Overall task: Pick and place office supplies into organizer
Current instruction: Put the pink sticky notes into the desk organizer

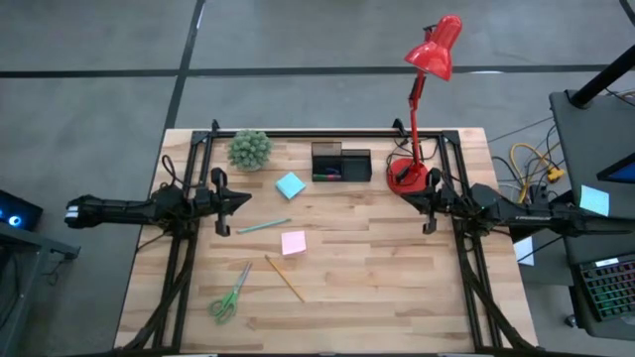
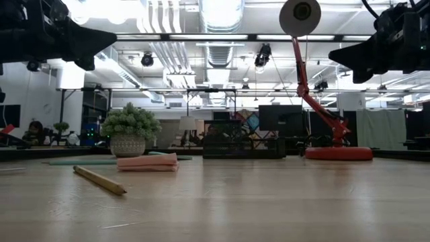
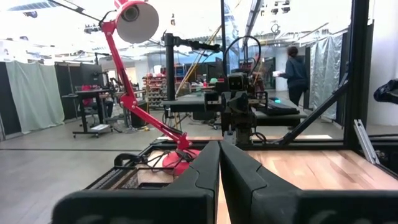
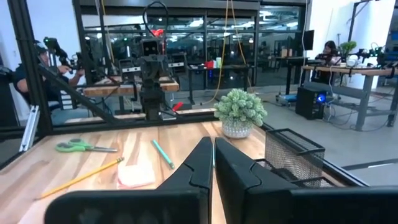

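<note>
So far almost nothing is placed: both my left pincer (image 1: 230,201) and right pincer (image 1: 425,203) are closed and empty. Between them the teal pen (image 1: 264,226), pink sticky notes (image 1: 293,243), pencil (image 1: 285,278) and scissors (image 1: 230,295) wait outside the black organizer (image 1: 340,163).

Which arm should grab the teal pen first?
Probably the left. The left gripper is raised just beside the teal pen, while the right gripper waits across the table by the red lamp.

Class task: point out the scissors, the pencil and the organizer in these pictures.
scissors (image 1: 230,295), high view, on the blades near the pivot.
pencil (image 1: 285,278), high view, mid-shaft.
organizer (image 1: 357,165), high view, on its right compartment.
</note>
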